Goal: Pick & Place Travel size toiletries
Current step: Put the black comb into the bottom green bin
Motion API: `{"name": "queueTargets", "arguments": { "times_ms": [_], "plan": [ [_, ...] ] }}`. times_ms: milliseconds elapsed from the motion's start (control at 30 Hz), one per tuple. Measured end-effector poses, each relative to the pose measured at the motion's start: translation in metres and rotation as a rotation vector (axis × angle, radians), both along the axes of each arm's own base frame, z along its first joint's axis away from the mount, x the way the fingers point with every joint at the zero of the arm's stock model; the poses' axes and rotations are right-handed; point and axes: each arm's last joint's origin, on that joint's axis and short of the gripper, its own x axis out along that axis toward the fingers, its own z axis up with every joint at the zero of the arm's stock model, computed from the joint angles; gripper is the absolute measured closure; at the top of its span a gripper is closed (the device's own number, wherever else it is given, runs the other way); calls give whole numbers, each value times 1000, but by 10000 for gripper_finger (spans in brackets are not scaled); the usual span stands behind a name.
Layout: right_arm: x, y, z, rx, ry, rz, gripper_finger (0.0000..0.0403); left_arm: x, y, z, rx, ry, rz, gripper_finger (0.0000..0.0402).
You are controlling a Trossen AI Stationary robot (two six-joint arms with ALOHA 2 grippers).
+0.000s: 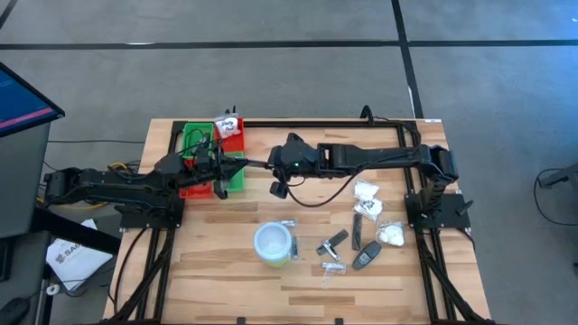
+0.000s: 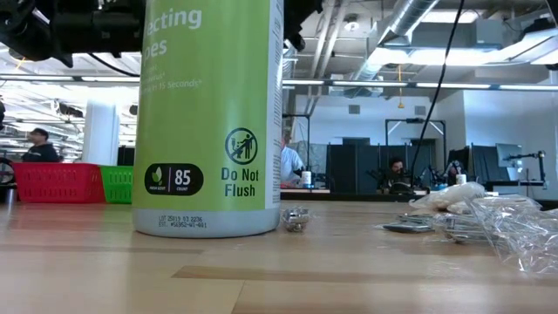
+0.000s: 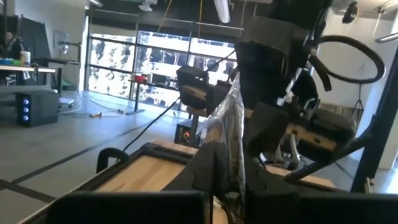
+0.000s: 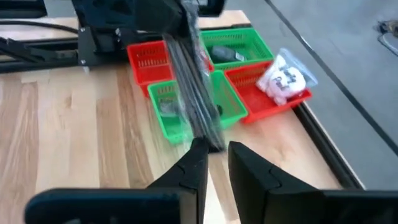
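Two dark arms (black cables trailing)

Red and green tray (image 1: 237, 177) (white packet (image 4: 281, 79) inside), lime-green tub (image 2: 207, 113)

tub (image 2: 207, 118) top cut off, sachet (image 3: 225, 134) blurred

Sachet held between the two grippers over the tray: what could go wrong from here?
1. The left gripper pinches the sachet by one end only; the slippery film might slide out.
2. The right gripper sits very close, jaws slightly apart; the two could bump.
3. If dropped, the sachet might land in a wrong compartment of the tray.
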Motion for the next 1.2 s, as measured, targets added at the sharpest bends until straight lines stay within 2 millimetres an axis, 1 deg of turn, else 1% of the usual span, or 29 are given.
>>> {"name": "queueTargets", "arguments": {
  "times_ms": [367,500,667,800,1000,1200],
  "plan": [
    [-14,0,2,6,93,-6,347,-13,3,-3,-12,93,64,400],
    [-19,0,1,25,137,-23,347,-21,3,-6,-35,154,135,400],
    [-24,1,-5,55,211,-47,347,-30,5,-16,-63,276,276,400],
    [-27,5,-11,63,251,-46,347,-34,7,-26,-82,383,366,400],
    [-28,5,-11,64,257,-44,347,-38,9,-40,-83,532,494,400],
    [-27,5,-11,69,253,-50,347,-42,9,-47,-93,611,533,400]
  ]
}}
